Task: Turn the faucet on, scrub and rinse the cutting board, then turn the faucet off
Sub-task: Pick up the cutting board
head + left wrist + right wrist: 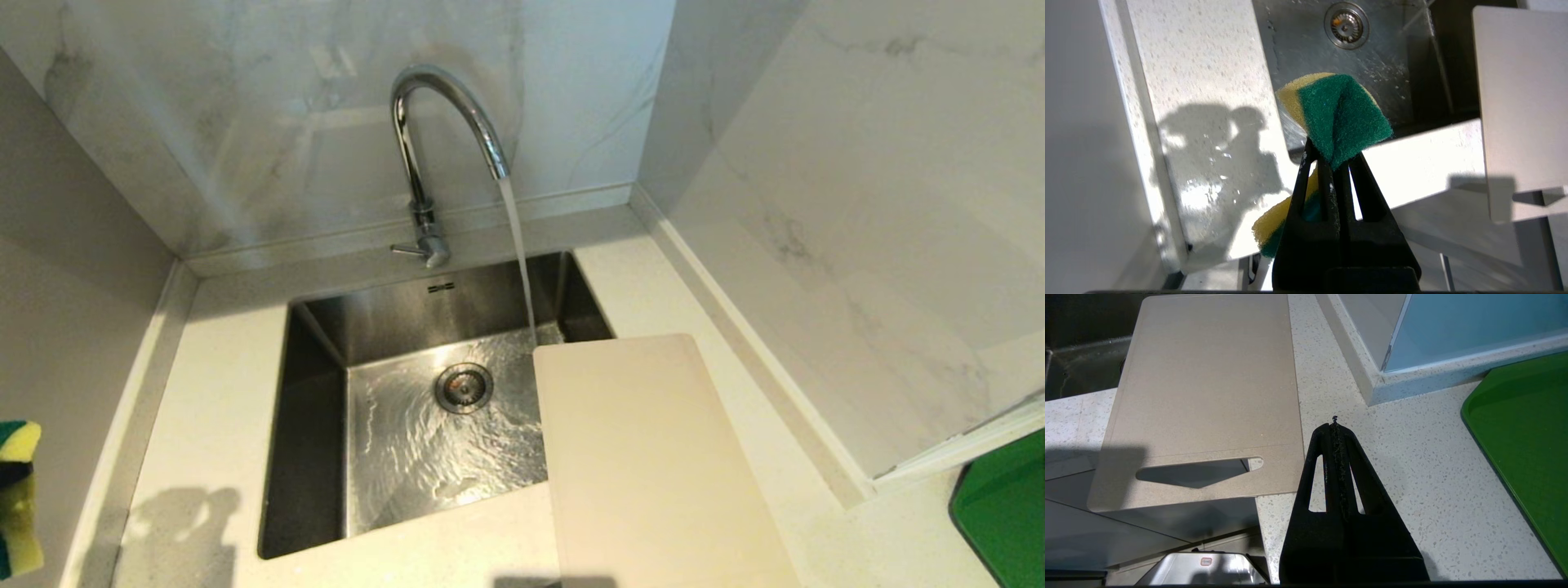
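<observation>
Two pincers noted: left pincer (1333,163) clamped on a soft sponge (1343,116); right pincer (1335,426) closed, empty. Cutting board (1208,384) lies just beside the right pincer, overhanging the sink (318,425). Judged stiff, light, slippery wet; best held at its handle slot (1198,473). Faucet (433,122) running.

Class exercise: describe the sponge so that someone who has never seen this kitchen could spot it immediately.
Start at the steel sink under the running faucet. Look off its left side, above the pale countertop, where the left gripper is pinched shut on the sponge. It is the only soft two-coloured thing: yellow foam backed with a green scouring layer.
</observation>
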